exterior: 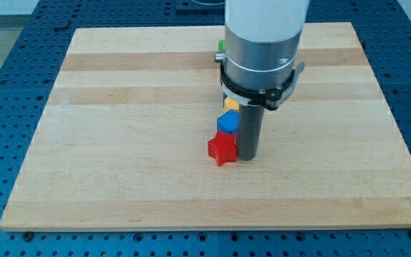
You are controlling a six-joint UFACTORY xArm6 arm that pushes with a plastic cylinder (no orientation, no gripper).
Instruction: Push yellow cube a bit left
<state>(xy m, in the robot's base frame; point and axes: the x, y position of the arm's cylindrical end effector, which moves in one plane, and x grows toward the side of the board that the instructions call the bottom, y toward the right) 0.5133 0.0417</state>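
Note:
The yellow cube [230, 104] shows only as a small yellow sliver, mostly hidden behind the arm near the board's middle. Just below it lies a blue block [227, 122], and below that a red star-shaped block [222, 149]. My tip [247, 156] rests on the board right beside the red star, on its right side, and below and to the right of the yellow cube. A green block [220, 50] peeks out at the arm's left edge near the view's top, with another blue sliver [224, 95] just above the yellow cube.
The wooden board [120, 143] lies on a blue perforated table [6, 43]. The arm's wide grey body [261, 43] covers the upper middle of the board and hides parts of the blocks there.

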